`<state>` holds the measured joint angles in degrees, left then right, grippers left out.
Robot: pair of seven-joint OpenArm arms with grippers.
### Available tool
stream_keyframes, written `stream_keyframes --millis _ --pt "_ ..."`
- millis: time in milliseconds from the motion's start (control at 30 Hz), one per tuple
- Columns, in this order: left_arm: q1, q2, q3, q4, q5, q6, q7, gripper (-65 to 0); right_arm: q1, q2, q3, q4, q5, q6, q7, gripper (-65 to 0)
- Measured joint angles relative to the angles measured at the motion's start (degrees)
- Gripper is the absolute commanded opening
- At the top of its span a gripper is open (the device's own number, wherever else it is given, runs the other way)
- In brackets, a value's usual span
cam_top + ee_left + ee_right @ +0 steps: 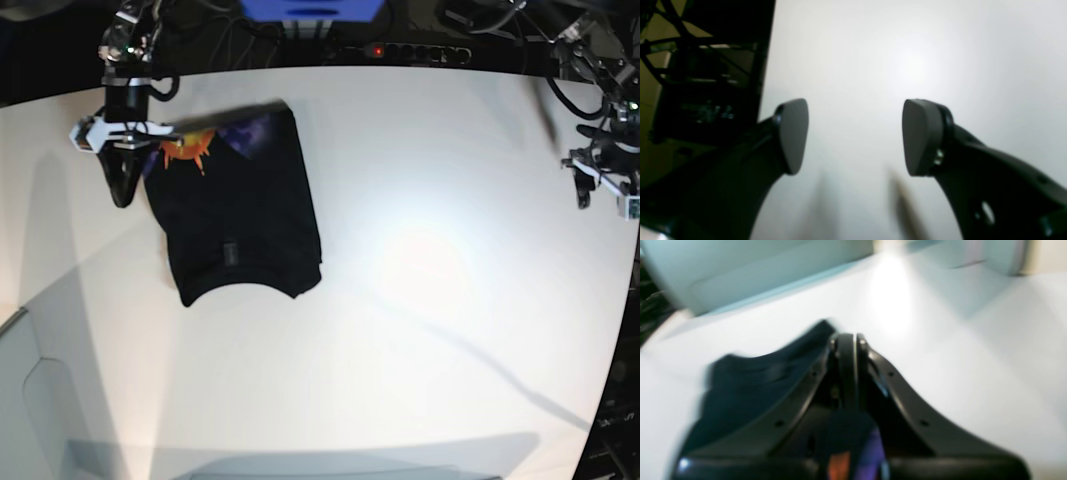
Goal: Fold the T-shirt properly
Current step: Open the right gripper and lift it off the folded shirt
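The black T-shirt [240,220] lies partly folded at the table's left in the base view, with its collar toward the front. Its far-left corner is turned up and shows an orange sun and purple print [190,150]. My right gripper [121,190] is at that corner. In the blurred right wrist view the right gripper [851,336] is shut, with black cloth [746,386] running along its left finger and printed cloth between the fingers. My left gripper [605,195] hangs at the table's right edge, far from the shirt. In the left wrist view the left gripper [855,136] is open and holds nothing.
The white table [420,300] has a bright glare spot near its middle. A power strip [410,50] and a blue box [312,10] sit behind the far edge. A pale box [756,270] stands beyond the right gripper. A dark frame [706,73] lies past the table edge.
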<state>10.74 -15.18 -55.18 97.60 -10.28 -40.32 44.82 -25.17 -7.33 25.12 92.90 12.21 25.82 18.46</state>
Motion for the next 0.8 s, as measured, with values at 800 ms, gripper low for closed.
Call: stream_keyframes --millis 800 --pt "1.9 0.7 -1.8 0.1 0.0 0.0 -0.2 -22.6 -1.1 5.1 -6.9 -12.5 -0.1 -0.1 -2.1 -65.0"
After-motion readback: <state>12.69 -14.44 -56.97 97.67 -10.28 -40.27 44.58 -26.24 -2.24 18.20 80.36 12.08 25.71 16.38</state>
